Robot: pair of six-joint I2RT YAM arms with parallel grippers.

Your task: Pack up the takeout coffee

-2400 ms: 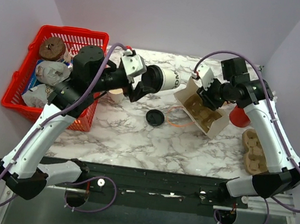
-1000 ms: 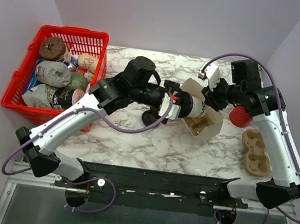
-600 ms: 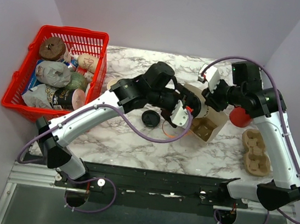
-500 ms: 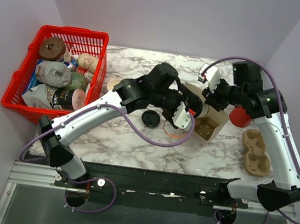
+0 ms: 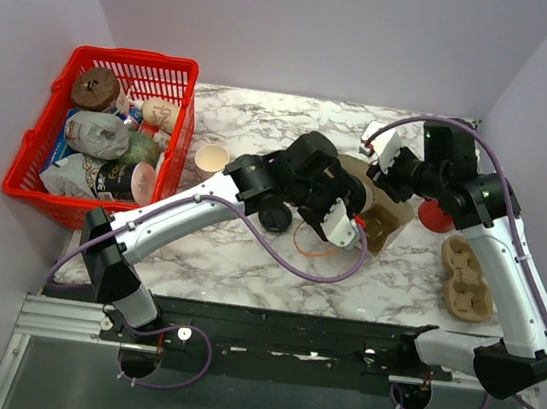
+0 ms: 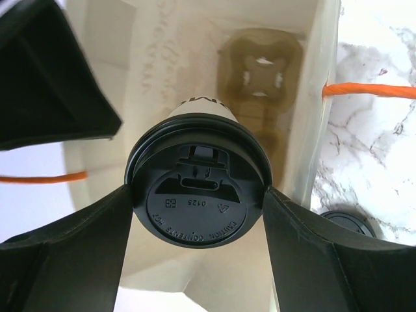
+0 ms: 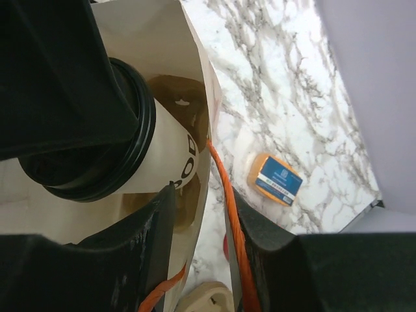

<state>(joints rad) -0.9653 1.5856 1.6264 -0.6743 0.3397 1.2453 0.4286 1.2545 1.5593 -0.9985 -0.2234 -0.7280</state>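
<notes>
The takeout coffee (image 6: 198,195), a whitish cup with a black lid, hangs lid-up inside the mouth of the open paper bag (image 6: 156,65). My left gripper (image 6: 198,198) is shut on it, a finger pressed on each side of the lid. The right wrist view shows the cup's side (image 7: 169,153) within the bag. My right gripper (image 7: 201,221) is shut on the bag's side wall (image 7: 205,156) and its orange handle (image 7: 224,188). From above, both grippers (image 5: 352,200) (image 5: 382,184) meet at the bag (image 5: 384,224). A brown cup carrier (image 6: 260,71) lies at the bag's bottom.
A loose black lid (image 5: 274,215) lies left of the bag and a tan cup (image 5: 211,159) farther left. A red basket (image 5: 35,173) of packets fills the left edge. A red cup (image 5: 435,216), a cardboard carrier (image 5: 465,278) and an orange-blue card (image 7: 276,179) lie to the right.
My left arm has swung right and tipped the coffee from lying sideways to hanging inside the bag's mouth. The right gripper has kept hold while the bag came more upright.
</notes>
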